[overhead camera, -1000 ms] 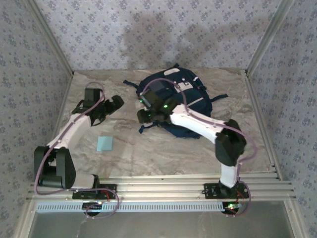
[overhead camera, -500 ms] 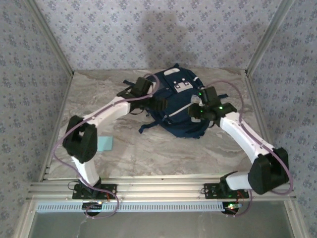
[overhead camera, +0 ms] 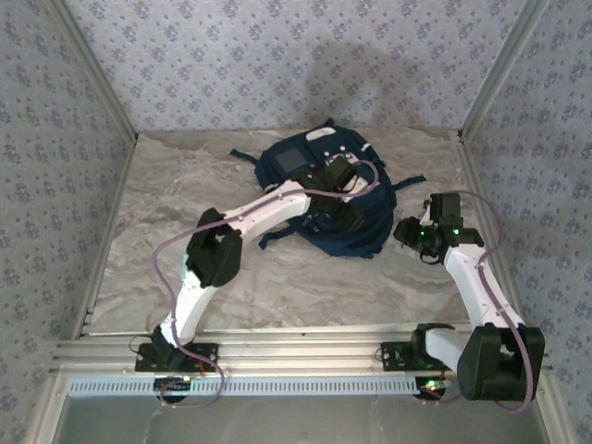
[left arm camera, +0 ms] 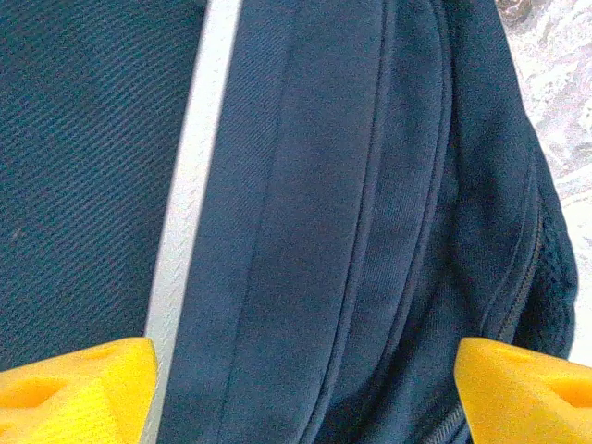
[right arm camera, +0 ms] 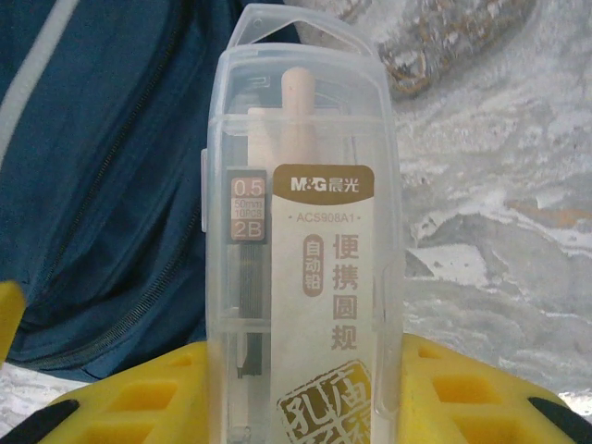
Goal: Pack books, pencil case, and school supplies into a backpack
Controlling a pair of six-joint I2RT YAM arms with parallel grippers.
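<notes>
Right gripper (right arm camera: 302,388) pinches the clear M&G compass box (right arm camera: 305,231), long axis 12–6, sticking out past the fingertips. Backpack (overhead camera: 275,171) lies near, at its 10 o'clock. Left gripper (left arm camera: 296,388) spread wide, right over backpack fabric, so it's the nearer arm.

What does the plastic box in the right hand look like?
The plastic box is milky and see-through, with a rounded lid at its far end. Inside sit a beige stick and a dark tube of pencil leads, beside a beige label. The right hand pinches its sides, beside the backpack, above the table.
</notes>
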